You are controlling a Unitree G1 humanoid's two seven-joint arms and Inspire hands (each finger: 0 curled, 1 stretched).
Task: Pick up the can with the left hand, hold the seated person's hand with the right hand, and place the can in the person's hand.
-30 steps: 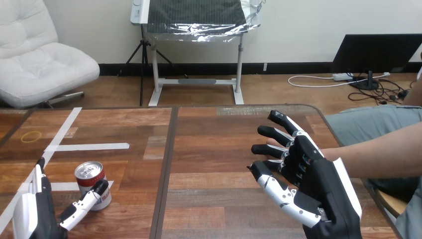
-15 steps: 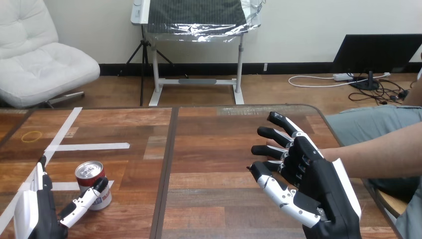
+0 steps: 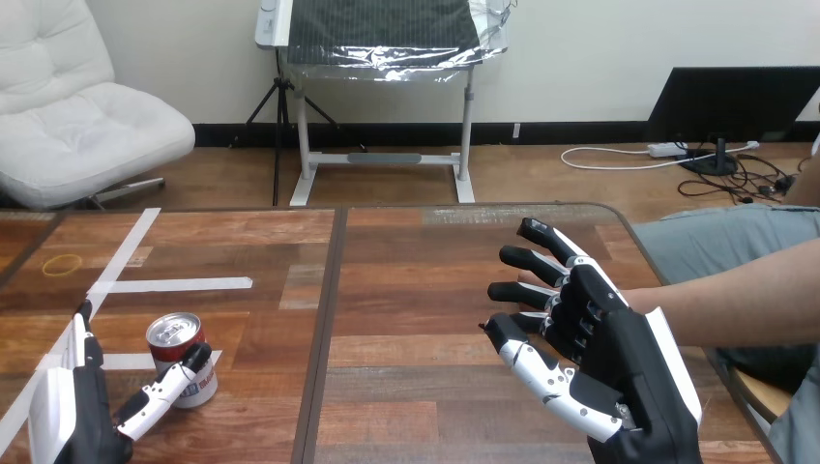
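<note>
You are looking down across a wooden table (image 3: 406, 290) of dark and reddish planks, with a seam running front to back left of centre.

From the right edge, the person's forearm (image 3: 745, 300) reaches in over the table's right part.

Your right hand (image 3: 619, 358) rises from the lower right in front of that forearm's end. Its fingers are spread and nearly straight, pointing up and to the left, with the thumb held out below them – an open hand, curled round nothing. The person's hand (image 3: 533, 278) lies mostly hidden behind it, so you cannot tell whether the two touch.

Your left hand (image 3: 73, 416) sits at the lower left corner, open, with one finger pointing straight up and the thumb (image 3: 160, 394) stretched right.

The can (image 3: 179, 353) stands upright on the table beside that hand – the thumb's tip rests against its front right side, while the upright finger stands apart on its left.

White tape strips (image 3: 174, 285) cross the table's left part, and a small yellow ring (image 3: 60, 263) lies near the far left edge.
</note>
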